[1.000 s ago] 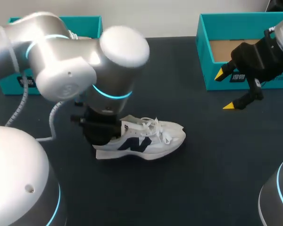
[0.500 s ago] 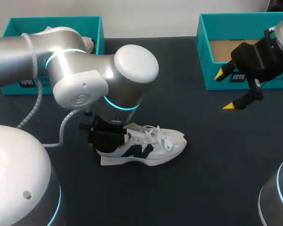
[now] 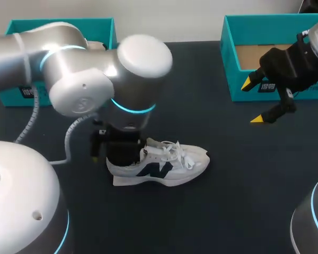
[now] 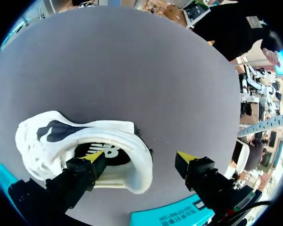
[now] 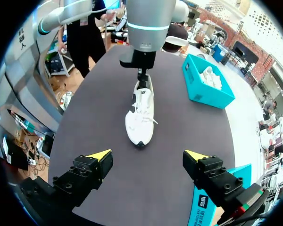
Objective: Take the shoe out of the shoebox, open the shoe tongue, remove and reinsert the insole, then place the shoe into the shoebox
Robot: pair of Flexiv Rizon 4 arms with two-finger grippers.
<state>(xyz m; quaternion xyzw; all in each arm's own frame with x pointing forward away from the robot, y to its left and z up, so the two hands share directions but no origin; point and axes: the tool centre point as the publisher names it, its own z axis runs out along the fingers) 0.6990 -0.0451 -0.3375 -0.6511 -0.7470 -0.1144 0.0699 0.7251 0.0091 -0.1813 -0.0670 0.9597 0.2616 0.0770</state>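
Table (image 3: 228,185): dark top, carrying both boxes and the shoe.
Left arm (image 3: 95,79): in from the left, bent down over the shoe's heel; blocks the heel and its own claw from above.
Right arm (image 3: 307,58): far right, over the right box's near wall.
Right shoebox (image 3: 230,58): teal, far right, bare cardboard floor.
Left box (image 5: 205,96): teal, far left, holding a second white shoe (image 5: 210,77).
Shoe (image 3: 169,164): white, dark side logo, upright on its sole mid-table, toe to the right.
Left gripper (image 4: 140,157): released; one finger inside the heel opening, the other outside, clear of the shoe.
Right gripper (image 5: 147,154): released, gripping nothing, well apart from the shoe.
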